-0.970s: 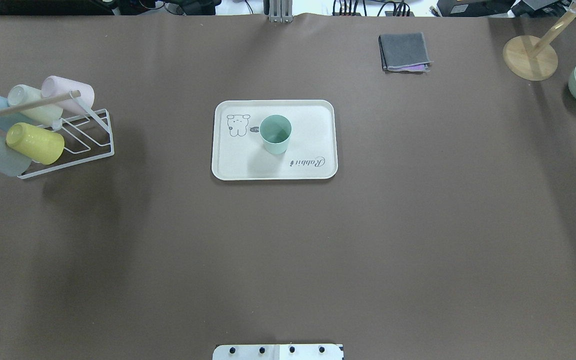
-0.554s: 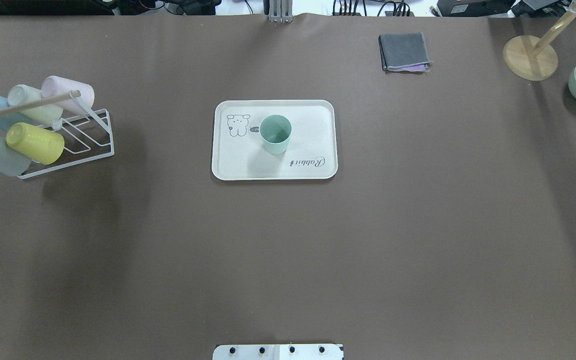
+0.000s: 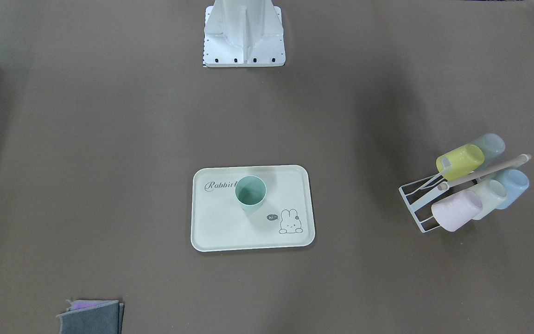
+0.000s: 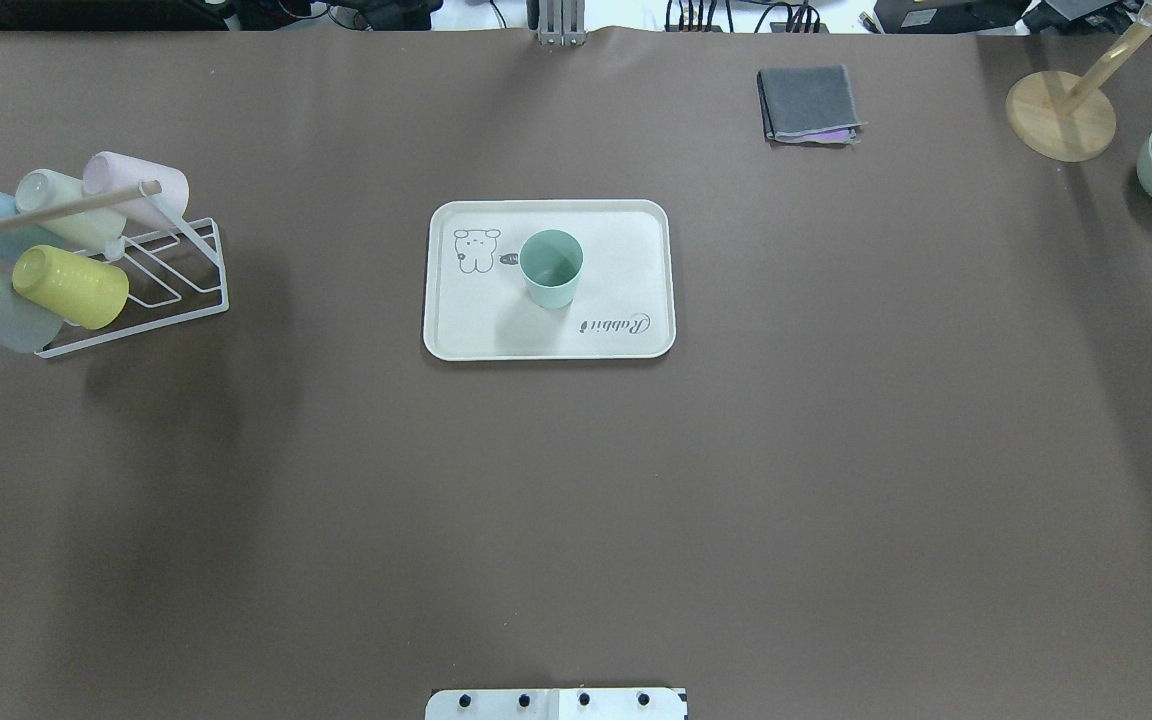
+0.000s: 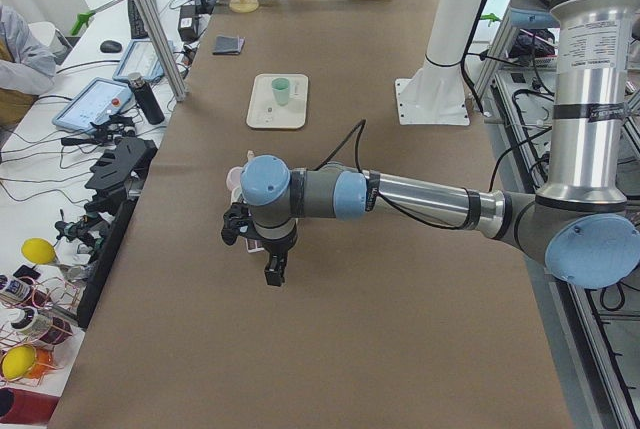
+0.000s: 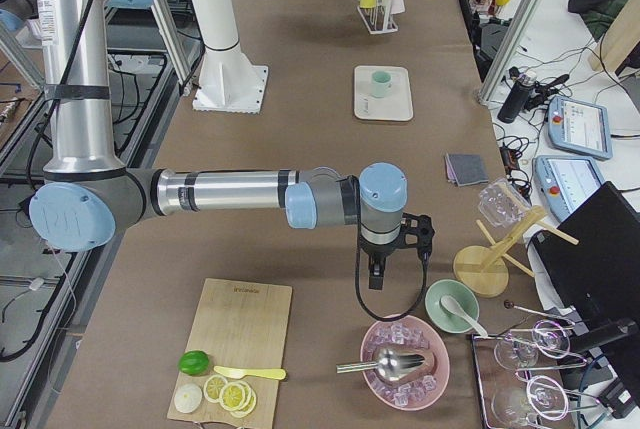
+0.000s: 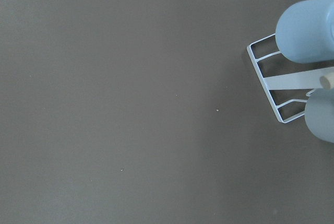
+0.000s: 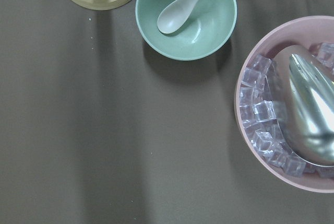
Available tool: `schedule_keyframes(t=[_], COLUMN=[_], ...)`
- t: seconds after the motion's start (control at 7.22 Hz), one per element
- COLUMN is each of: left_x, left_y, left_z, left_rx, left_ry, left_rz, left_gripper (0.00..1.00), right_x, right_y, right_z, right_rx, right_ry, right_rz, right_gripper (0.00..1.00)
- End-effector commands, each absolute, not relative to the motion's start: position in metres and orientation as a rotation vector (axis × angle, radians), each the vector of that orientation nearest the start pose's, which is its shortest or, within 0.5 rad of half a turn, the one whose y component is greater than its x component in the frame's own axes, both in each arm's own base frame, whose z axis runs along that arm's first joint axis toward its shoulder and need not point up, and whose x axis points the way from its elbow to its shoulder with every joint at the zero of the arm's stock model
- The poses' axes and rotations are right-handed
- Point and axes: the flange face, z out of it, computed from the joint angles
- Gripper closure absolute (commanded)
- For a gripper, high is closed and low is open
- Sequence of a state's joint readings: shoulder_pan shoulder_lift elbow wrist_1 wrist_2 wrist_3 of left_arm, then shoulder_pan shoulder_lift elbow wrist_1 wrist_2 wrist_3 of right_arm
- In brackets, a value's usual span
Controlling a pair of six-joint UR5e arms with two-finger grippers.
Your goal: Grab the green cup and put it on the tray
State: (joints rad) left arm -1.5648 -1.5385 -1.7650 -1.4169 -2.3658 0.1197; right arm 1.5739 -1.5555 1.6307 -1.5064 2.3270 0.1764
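Observation:
The green cup [image 4: 550,265] stands upright on the cream tray [image 4: 476,320] at the table's middle; both also show in the front-facing view, cup [image 3: 250,191] on tray [image 3: 220,227]. No gripper is near them. My left gripper [image 5: 272,267] hangs over bare table close to the cup rack, seen only in the exterior left view. My right gripper [image 6: 373,279] hangs near the bowls at the other end, seen only in the exterior right view. I cannot tell whether either gripper is open or shut.
A white wire rack [image 4: 166,275] with several pastel cups lies at the left. A folded grey cloth [image 4: 808,103], a wooden stand [image 4: 1060,113] and a green bowl with a spoon [image 8: 185,15] are at the right, beside a pink bowl of ice [image 8: 261,125].

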Motion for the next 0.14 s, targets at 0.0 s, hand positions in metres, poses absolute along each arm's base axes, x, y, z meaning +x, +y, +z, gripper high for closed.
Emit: schedule_keyframes(t=[0.0], left_x=[-0.0599], left_y=[-0.4712], left_z=[0.5948], left_rx=[0.049], left_ry=[0.795], left_rz=[0.119], left_gripper=[0.01], right_x=[0.0666], right_y=[-0.5062], right_z=[0.6167], right_rx=[0.066], right_ry=[-0.762], right_rz=[0.119], right_gripper=[0.00])
